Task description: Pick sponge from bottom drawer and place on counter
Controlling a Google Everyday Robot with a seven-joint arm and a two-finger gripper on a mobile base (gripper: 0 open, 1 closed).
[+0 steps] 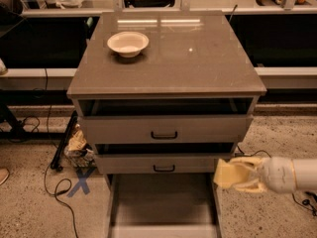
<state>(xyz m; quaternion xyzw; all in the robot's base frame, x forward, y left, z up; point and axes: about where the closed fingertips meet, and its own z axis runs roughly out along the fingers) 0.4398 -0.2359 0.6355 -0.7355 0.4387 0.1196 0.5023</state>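
Cream bowl (128, 42) sits back-left on the counter (198, 68). Bottom drawer (163, 202) is pulled out. Sponge (226, 173) is out of it, just past the drawer's right wall and below counter level, pinched between the fingers of the gripper (241, 175).

You have a cream bowl (128, 43) upper left, two handled drawers (163, 129) mid-frame, cables (53, 178) and a blue X (79, 186) lower left; gripper (233, 175) lower right.
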